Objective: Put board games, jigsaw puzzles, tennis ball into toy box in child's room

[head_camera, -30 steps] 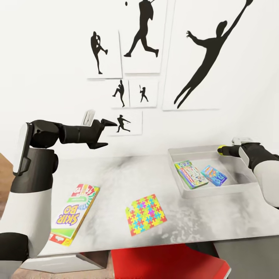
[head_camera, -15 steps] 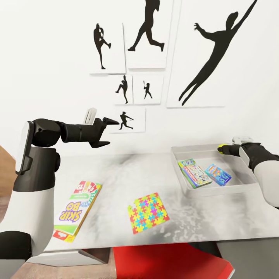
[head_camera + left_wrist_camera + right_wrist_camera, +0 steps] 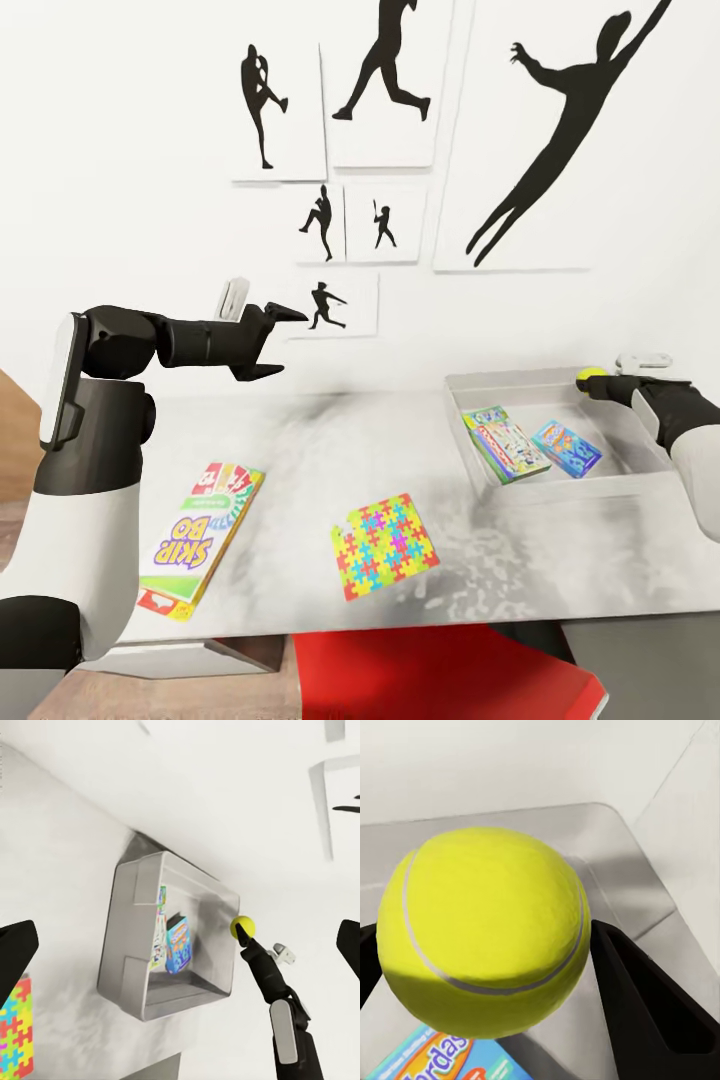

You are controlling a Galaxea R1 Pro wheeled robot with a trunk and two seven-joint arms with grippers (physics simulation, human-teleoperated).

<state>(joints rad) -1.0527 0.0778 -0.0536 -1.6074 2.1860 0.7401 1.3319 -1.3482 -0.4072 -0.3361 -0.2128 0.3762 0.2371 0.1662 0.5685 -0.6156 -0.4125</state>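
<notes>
Right gripper point(image 3: 592, 380) clamps tennis ball point(image 3: 588, 376) over toy box point(image 3: 520, 384) far-right corner; left gripper point(image 3: 287, 343) hangs spread, empty, above table point(image 3: 300, 450).

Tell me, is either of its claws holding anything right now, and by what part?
The right gripper pinches the tennis ball across its middle, over the toy box. The left gripper is open and empty.

Two arms, white rounded shells with black joints and black forearms. Left pincer point(image 3: 272, 343): black, two tapered pointed fingers, small pale bracket mounted on the wrist. Right pincer point(image 3: 592, 383): black slim fingers, grey panel on the forearm, small pale wrist bracket.
</notes>
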